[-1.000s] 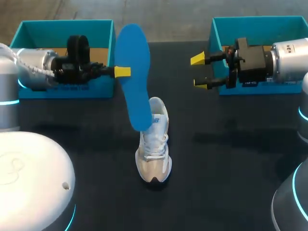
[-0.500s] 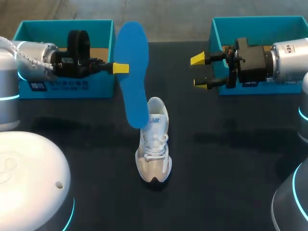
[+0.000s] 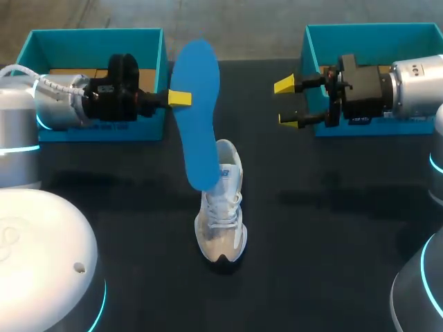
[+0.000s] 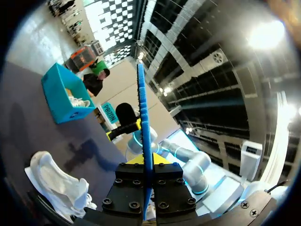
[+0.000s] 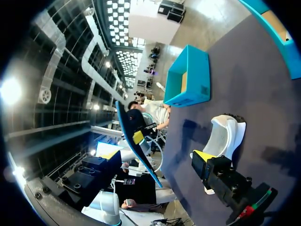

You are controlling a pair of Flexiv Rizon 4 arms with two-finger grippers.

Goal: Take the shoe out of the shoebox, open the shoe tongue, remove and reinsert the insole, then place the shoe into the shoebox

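Black tabletop carried two open teal cardboard shoeboxes, one far left, one far right. A white lace-up sneaker stood mid-table, toe nearest. A long blue foam insole hung over its heel, pinched between the left gripper fingers. The right gripper hovered beside the right box, fingers spread, empty.

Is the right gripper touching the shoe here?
Apart. Head view: the right gripper hangs open by a shoebox, with bare table between it and the shoe.
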